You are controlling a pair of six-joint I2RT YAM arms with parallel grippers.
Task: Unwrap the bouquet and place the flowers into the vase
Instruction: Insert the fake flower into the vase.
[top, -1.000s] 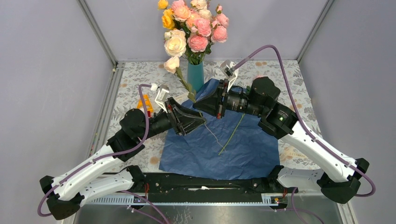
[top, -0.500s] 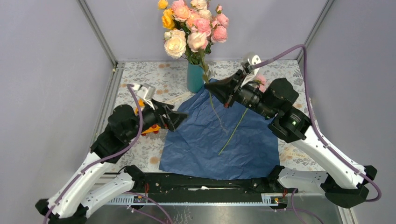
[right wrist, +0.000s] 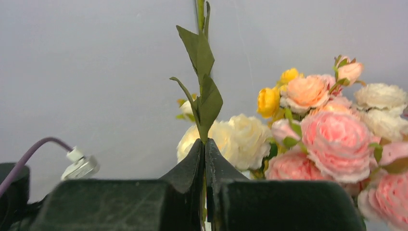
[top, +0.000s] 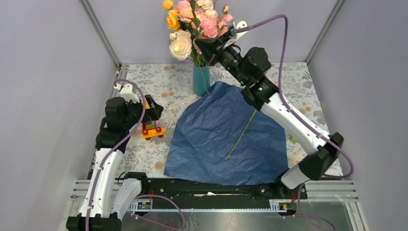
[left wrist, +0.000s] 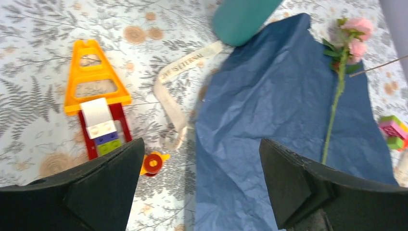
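The crinkled blue paper (top: 226, 137) of the bouquet lies unfolded and flat on the table. One pink flower (left wrist: 347, 39) rests on it; its long green stem (top: 240, 137) is bare in the top view and its head is hidden behind my right arm. My right gripper (right wrist: 205, 144) is shut on a leafy green flower stem (right wrist: 204, 96), held high beside the big rose bunch (top: 197, 26) above the teal vase (top: 201, 79). The stem's thin lower end hangs in front of the vase, below its mouth. My left gripper (left wrist: 202, 159) stands open and empty, well above the table, left of the paper.
An orange and red toy-block vehicle (left wrist: 96, 108) sits under the left gripper's left finger. A cream ribbon (left wrist: 175, 96) lies between the toy and the paper. Small coloured blocks (left wrist: 393, 134) sit past the paper's right side. Grey walls enclose the patterned table (top: 144, 77).
My right gripper has risen from over the paper to beside the rose bunch, carrying the stem. My left gripper has opened and drawn back left to the toy.
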